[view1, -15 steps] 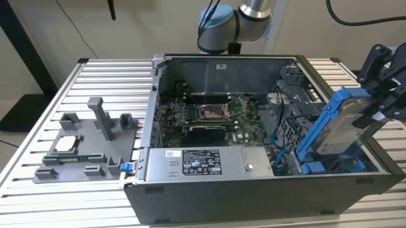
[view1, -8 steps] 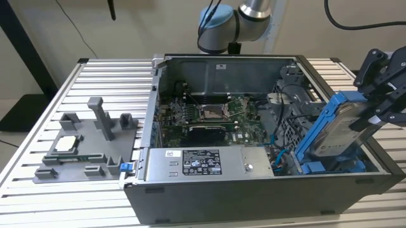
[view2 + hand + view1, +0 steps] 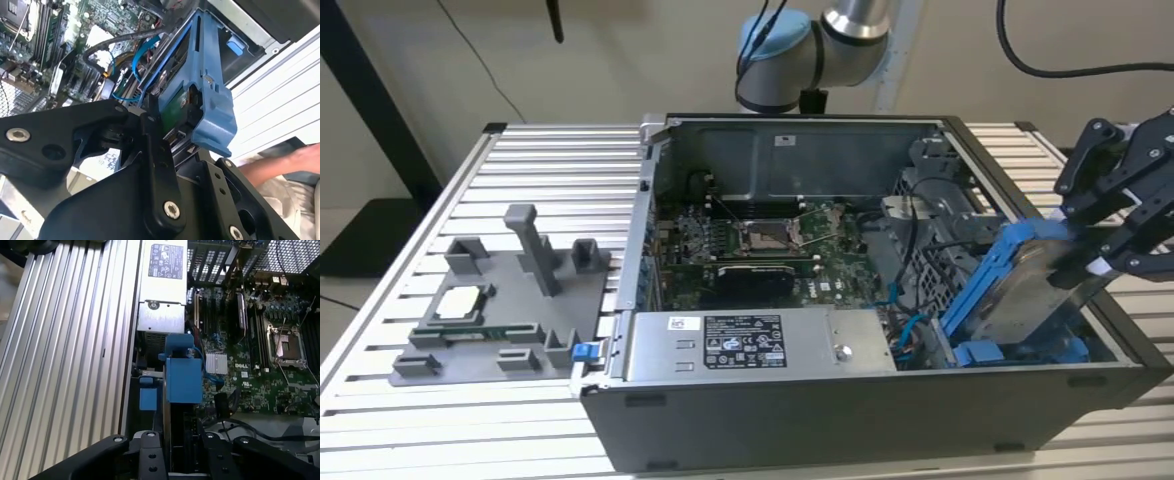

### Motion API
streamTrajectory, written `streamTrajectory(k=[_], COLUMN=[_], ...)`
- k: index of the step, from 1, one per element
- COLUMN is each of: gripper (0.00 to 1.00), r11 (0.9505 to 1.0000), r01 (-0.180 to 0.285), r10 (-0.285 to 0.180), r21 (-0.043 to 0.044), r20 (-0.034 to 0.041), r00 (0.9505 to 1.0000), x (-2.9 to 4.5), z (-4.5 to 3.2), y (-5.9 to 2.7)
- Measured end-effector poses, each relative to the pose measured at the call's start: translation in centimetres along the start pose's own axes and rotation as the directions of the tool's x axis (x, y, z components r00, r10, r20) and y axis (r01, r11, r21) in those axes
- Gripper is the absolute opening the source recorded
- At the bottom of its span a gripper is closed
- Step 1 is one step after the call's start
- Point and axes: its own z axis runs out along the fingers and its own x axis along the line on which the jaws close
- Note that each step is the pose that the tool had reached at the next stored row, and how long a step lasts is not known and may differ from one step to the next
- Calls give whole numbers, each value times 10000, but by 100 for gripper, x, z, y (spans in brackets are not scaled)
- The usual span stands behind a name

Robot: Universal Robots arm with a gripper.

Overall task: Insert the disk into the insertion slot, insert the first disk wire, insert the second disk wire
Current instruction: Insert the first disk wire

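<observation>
The disk (image 3: pixel 1034 285), a silver-grey drive in a bright blue carrier, stands steeply tilted at the exterior view's right end of the open computer case. My gripper (image 3: pixel 1110 255) is shut on its upper end. The disk's lower end reaches down to the insertion slot (image 3: pixel 983 352), the grey bay with blue rails in the case's near right corner. In the second wrist view the black fingers (image 3: pixel 150 130) clamp the disk (image 3: pixel 210 100). The first wrist view has the gripper (image 3: pixel 180 452) holding the disk (image 3: pixel 183 380) edge-on. A blue wire (image 3: pixel 134 65) and a black wire (image 3: pixel 115 42) lie loose beside the bay.
The grey power-supply box (image 3: pixel 761 340) lies along the case's near wall, beside the bay. The motherboard with its silver socket (image 3: pixel 767 235) fills the case floor. A grey fixture tray (image 3: pixel 507 310) sits on the slatted table (image 3: pixel 440 210). A person's hand (image 3: pixel 292 160) rests outside the case.
</observation>
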Motion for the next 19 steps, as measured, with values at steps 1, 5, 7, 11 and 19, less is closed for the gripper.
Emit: streamTrajectory(k=[1, 5, 7, 11, 19], gripper=[100, 100, 100, 100, 100], r11=[10000, 10000, 10000, 9996, 9934], r01=[-2, 0, 0, 16, 70], r10=[2, 0, 0, -16, -72], r21=[0, -1, 3, 286, 1146], r20=[-4, -1, 1, 0, 13], r00=[10000, 10000, 10000, 10000, 10000], x=[0, -9, -14, -26, -31], z=[-6, -160, -220, -177, -62], y=[3, 66, 95, 212, 474])
